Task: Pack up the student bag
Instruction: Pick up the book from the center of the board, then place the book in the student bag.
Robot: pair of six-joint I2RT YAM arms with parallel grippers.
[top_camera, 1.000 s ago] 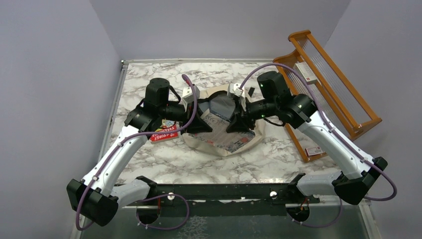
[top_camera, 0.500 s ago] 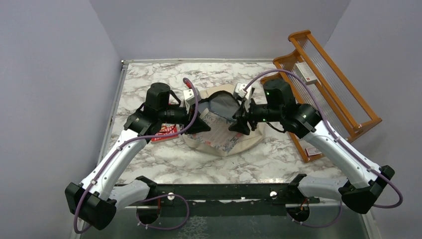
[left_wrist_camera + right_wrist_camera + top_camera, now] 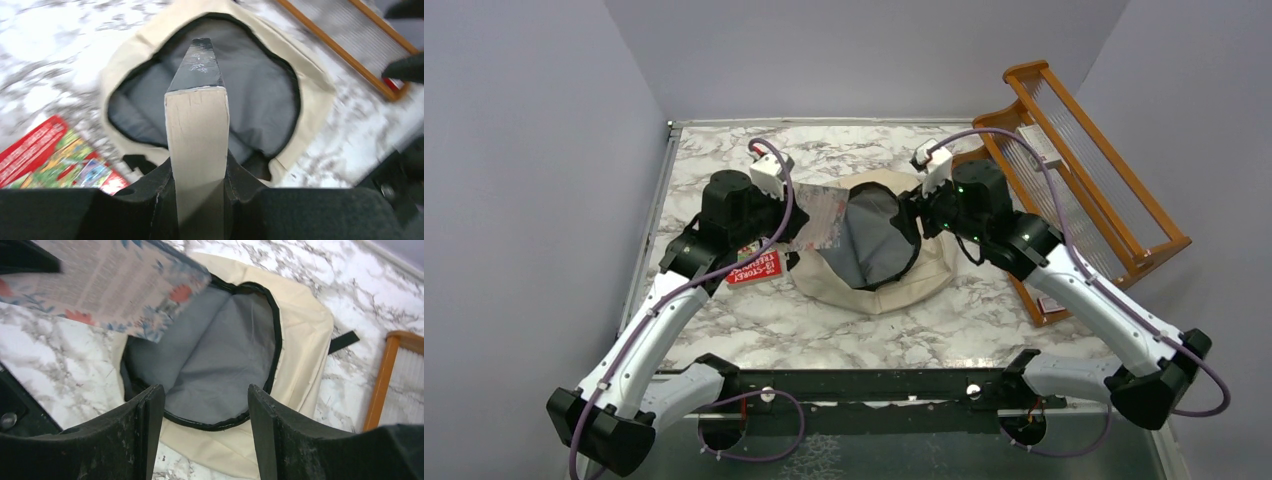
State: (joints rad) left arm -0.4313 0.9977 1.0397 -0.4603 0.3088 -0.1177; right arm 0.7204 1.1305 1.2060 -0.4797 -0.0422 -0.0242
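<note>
- Left wrist view, nearest first: the left end effector (image 3: 197, 172) pinches a book (image 3: 196, 115) by its edge. It holds the book at the left side of the student bag's (image 3: 312, 82) mouth, not yet inside.
- Right wrist view: the right end effector (image 3: 202, 397) is spread wide with nothing in it and hangs over the same mouth. Only grey lining shows inside (no packed item that I can see).
- Packing looks barely begun. This book has to go in, and a red book (image 3: 757, 268) lies on the tabletop (image 3: 824, 330) just left of the bag, probably next. Zipping up would come last.
- The bag sits mid-tabletop between the two arms, unzipped.
- The tabletop has a white-and-grey marble pattern. A wooden rack (image 3: 1084, 170) stands at its right side with a small box on it.
- Beyond, plain pale lilac walls (image 3: 854, 50) close in the back and sides.
</note>
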